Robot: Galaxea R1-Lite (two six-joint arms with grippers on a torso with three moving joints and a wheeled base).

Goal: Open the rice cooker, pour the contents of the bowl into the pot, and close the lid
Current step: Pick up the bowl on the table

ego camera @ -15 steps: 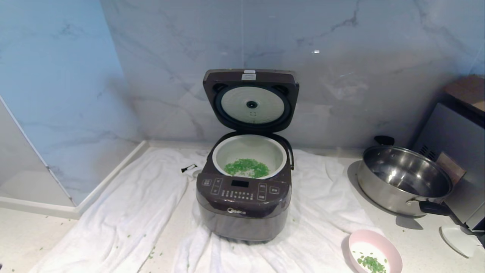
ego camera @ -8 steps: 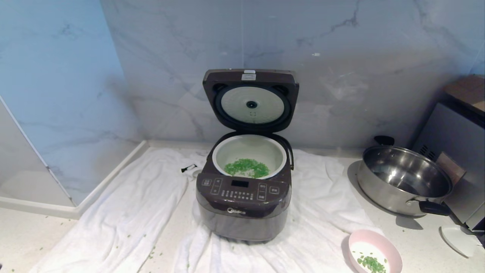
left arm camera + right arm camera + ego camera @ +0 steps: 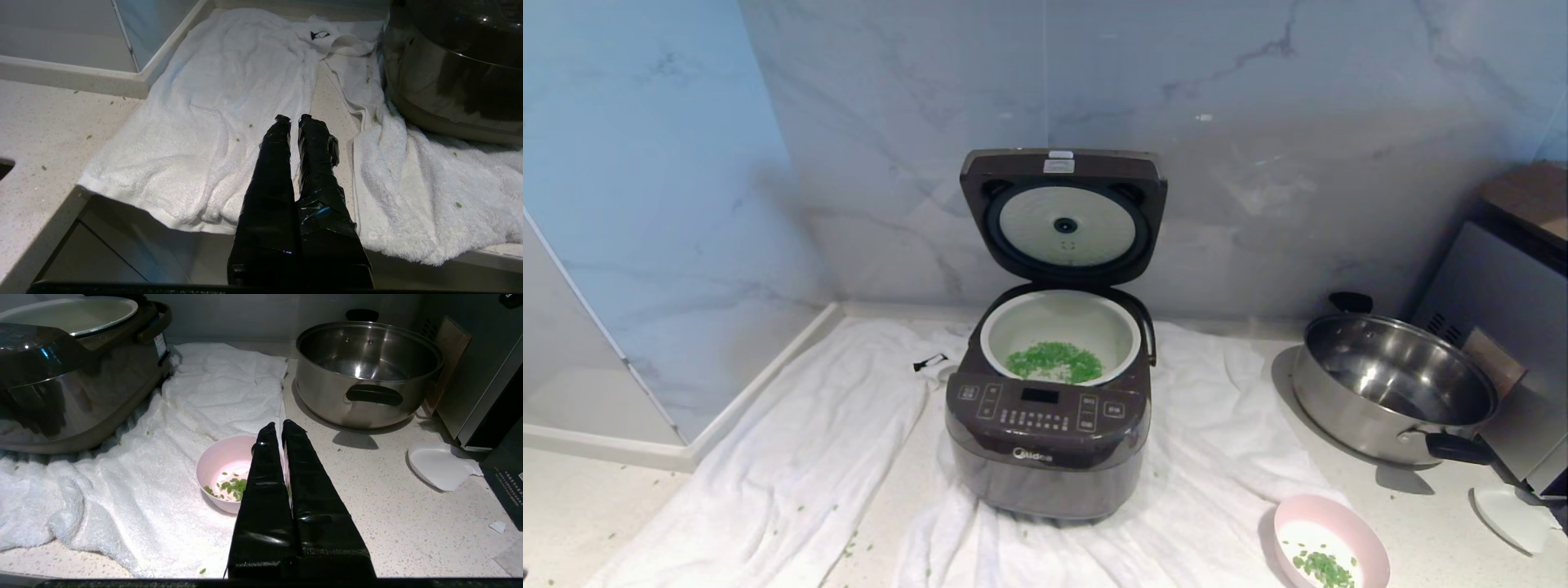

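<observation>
Rice cooker [image 3: 1048,425] stands at the middle of the speckled counter [image 3: 1421,523] on a rumpled white towel [image 3: 792,465], its front button panel facing the robot. The lid [image 3: 1063,214] is swung fully up at 12 o'clock from the body, its round silver-white plate showing. The pot [image 3: 1062,336] sits inside the cooker, with chopped green bits [image 3: 1054,360] heaped on its floor toward the front.

At 4 o'clock from the cooker, at the towel's edge, rests a pink bowl [image 3: 1331,543] holding a few green bits (most of its floor is bare). At 3 o'clock from the cooker, well apart from it, stands a steel pan [image 3: 1392,392] with black handles, and just beyond that a grey appliance [image 3: 1515,327]. A small white flat piece [image 3: 439,465] lies on the counter by the appliance's foot. Loose green specks dot the towel and counter at 7 o'clock from the cooker.

Neither arm shows in the head view. The left end effector [image 3: 294,119] hangs over the towel at the counter's near edge, at 8 o'clock from the cooker, its black-taped fingers pressed together on nothing. The right end effector [image 3: 282,426] hovers just short of the pink bowl without touching it, fingers likewise pressed together and empty.
</observation>
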